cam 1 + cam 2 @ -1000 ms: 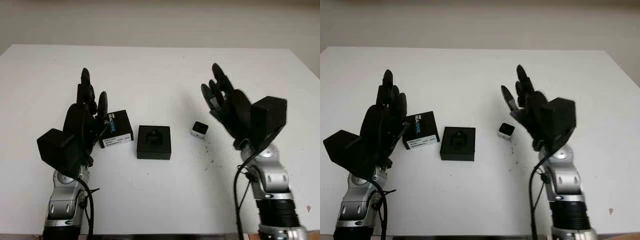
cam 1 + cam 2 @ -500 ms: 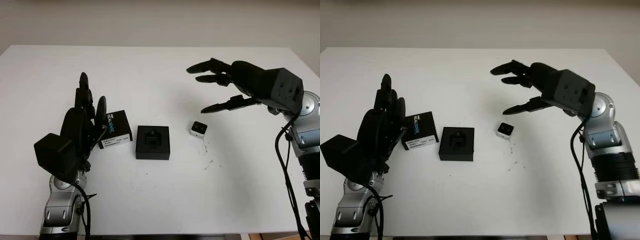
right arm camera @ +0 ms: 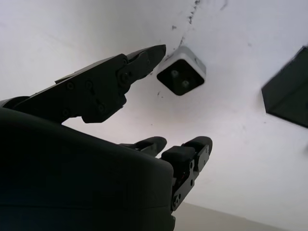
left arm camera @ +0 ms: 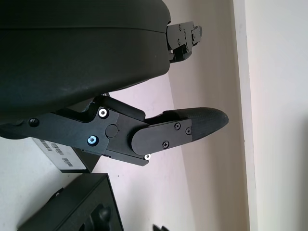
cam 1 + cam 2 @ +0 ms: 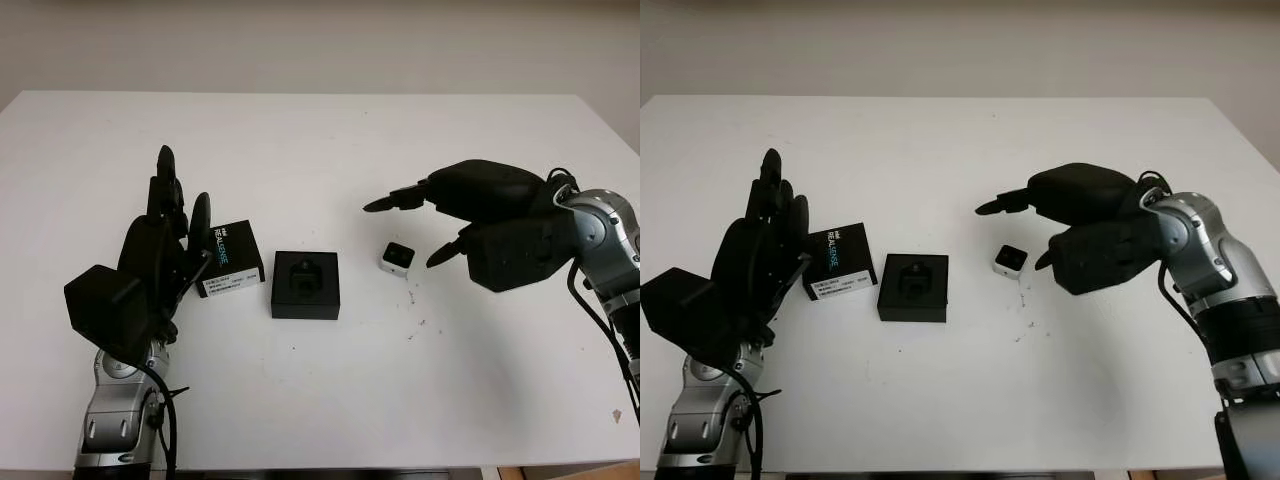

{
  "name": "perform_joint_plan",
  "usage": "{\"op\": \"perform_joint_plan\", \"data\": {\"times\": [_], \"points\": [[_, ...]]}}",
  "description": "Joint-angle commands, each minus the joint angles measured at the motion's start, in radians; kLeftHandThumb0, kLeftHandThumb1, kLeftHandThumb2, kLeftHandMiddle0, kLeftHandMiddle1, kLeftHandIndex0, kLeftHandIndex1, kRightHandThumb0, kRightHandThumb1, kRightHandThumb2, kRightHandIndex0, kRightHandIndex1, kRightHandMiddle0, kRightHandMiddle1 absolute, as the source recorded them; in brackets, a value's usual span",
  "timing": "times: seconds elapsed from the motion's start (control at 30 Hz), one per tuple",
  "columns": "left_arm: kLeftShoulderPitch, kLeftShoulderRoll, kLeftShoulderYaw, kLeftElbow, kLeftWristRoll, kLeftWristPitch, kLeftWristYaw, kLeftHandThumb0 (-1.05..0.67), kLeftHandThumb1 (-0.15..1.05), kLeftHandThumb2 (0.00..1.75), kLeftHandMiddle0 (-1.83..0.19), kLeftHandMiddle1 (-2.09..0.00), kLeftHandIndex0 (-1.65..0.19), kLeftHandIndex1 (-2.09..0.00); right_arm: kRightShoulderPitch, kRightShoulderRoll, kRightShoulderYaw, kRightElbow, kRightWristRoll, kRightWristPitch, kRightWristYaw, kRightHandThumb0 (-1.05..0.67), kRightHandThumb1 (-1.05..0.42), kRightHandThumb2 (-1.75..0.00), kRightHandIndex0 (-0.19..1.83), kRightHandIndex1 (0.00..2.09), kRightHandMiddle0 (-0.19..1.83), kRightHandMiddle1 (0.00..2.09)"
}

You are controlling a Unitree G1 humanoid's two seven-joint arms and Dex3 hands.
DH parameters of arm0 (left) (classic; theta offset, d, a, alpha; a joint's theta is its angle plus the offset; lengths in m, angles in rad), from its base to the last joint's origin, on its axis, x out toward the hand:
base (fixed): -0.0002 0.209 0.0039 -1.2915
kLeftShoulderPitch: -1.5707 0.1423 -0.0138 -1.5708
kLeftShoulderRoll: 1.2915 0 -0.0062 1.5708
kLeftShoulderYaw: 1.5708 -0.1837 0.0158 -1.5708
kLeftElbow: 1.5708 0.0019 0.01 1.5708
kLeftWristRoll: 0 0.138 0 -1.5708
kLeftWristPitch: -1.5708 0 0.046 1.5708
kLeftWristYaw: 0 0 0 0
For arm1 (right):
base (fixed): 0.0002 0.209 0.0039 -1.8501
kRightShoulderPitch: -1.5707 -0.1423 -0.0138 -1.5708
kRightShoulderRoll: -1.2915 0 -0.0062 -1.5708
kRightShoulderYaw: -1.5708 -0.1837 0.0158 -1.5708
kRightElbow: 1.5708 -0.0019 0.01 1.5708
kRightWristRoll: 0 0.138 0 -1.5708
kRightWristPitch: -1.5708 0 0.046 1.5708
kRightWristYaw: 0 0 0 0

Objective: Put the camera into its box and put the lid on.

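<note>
My right hand (image 5: 470, 225) just dropped open beside the camera (image 5: 399, 257), box (image 5: 305, 284) at its 9 o'clock; grasp next, left hand (image 5: 165, 250) open.

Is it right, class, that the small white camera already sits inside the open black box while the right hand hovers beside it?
No. The camera lies on the table, apart from the open black box; both eye views show this. The right hand does hover beside it, open.
</note>
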Motion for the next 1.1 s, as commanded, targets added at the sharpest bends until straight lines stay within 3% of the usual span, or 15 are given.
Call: {"op": "perform_joint_plan", "data": {"times": [0.0, 0.5, 1.07], "points": [[-0.002, 0.011, 0.002, -0.014, 0.005, 0.001, -0.005, -0.65, 1.05, 0.60, 0.15, -0.06, 0.16, -0.05, -0.030, -0.016, 0.013, 0.028, -0.018, -0.031, -0.019, -0.09, -0.76, -0.05, 0.43, 0.13, 0.48, 0.10], [0.021, 0.003, -0.007, -0.023, 0.004, 0.010, -0.004, -0.69, 1.05, 0.56, 0.16, -0.05, 0.15, -0.06, -0.075, 0.024, 0.072, 0.267, -0.108, -0.190, -0.236, -0.19, -0.84, -0.06, 0.49, 0.14, 0.51, 0.09], [0.007, 0.016, 0.005, -0.017, -0.004, 0.013, -0.014, -0.67, 1.05, 0.59, 0.16, -0.05, 0.16, -0.05, -0.115, 0.060, 0.125, 0.396, -0.147, -0.216, -0.323, -0.21, -0.85, -0.05, 0.53, 0.16, 0.54, 0.11]]}}
